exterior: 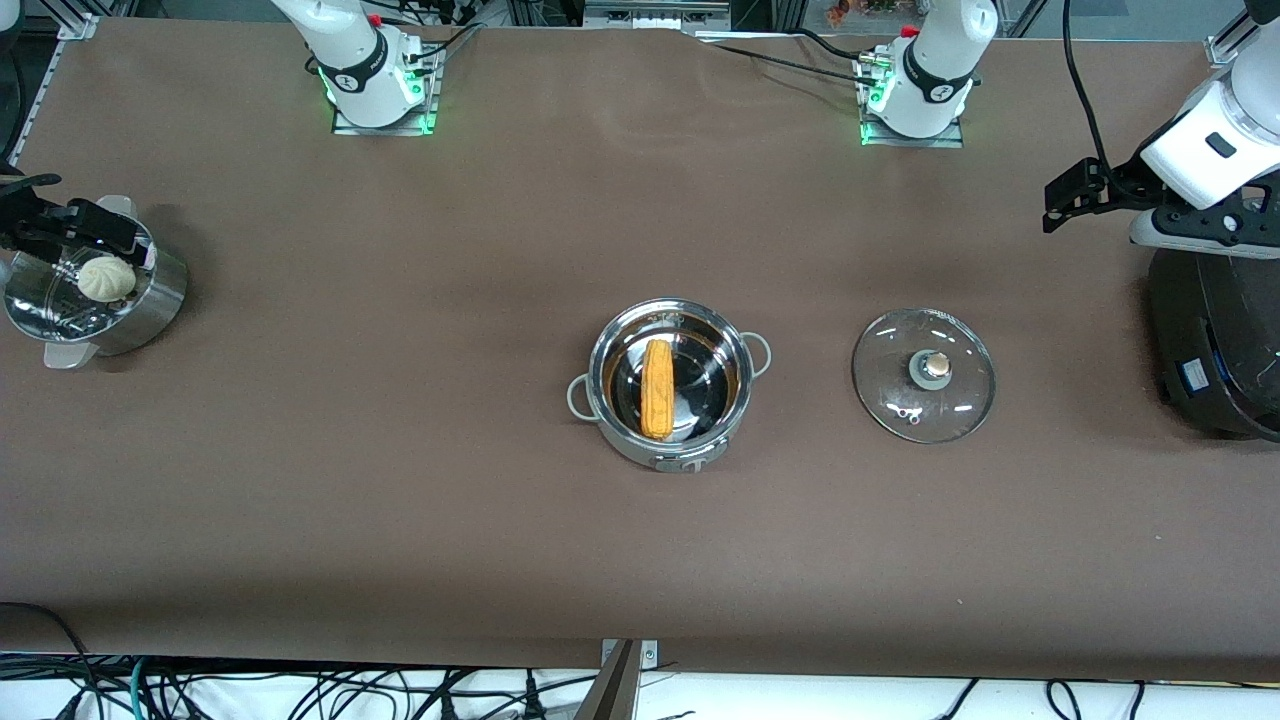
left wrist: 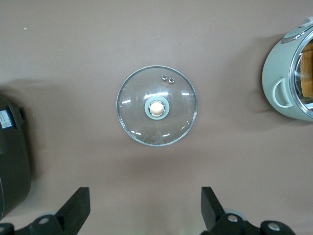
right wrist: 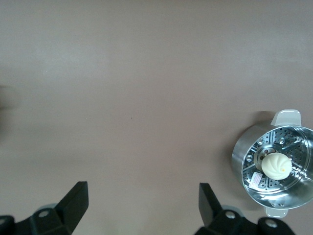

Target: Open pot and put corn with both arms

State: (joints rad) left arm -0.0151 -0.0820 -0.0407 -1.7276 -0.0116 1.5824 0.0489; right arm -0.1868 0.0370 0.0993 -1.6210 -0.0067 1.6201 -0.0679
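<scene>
The steel pot (exterior: 742, 352) stands open at the middle of the table. The yellow-orange corn (exterior: 657, 388) lies inside it. The glass lid (exterior: 924, 375) with its tan knob lies flat on the table beside the pot, toward the left arm's end. My left gripper (exterior: 1072, 196) is open and empty, up in the air near the black appliance. The left wrist view shows the lid (left wrist: 157, 106), the pot's wall (left wrist: 279, 73) and a bit of the corn (left wrist: 307, 73). My right gripper (exterior: 45, 226) is open and empty over the steamer basket.
A steel steamer basket (exterior: 160, 300) with a white bun (exterior: 106, 278) stands at the right arm's end; it also shows in the right wrist view (right wrist: 244, 152). A large black round appliance (exterior: 1215, 340) stands at the left arm's end.
</scene>
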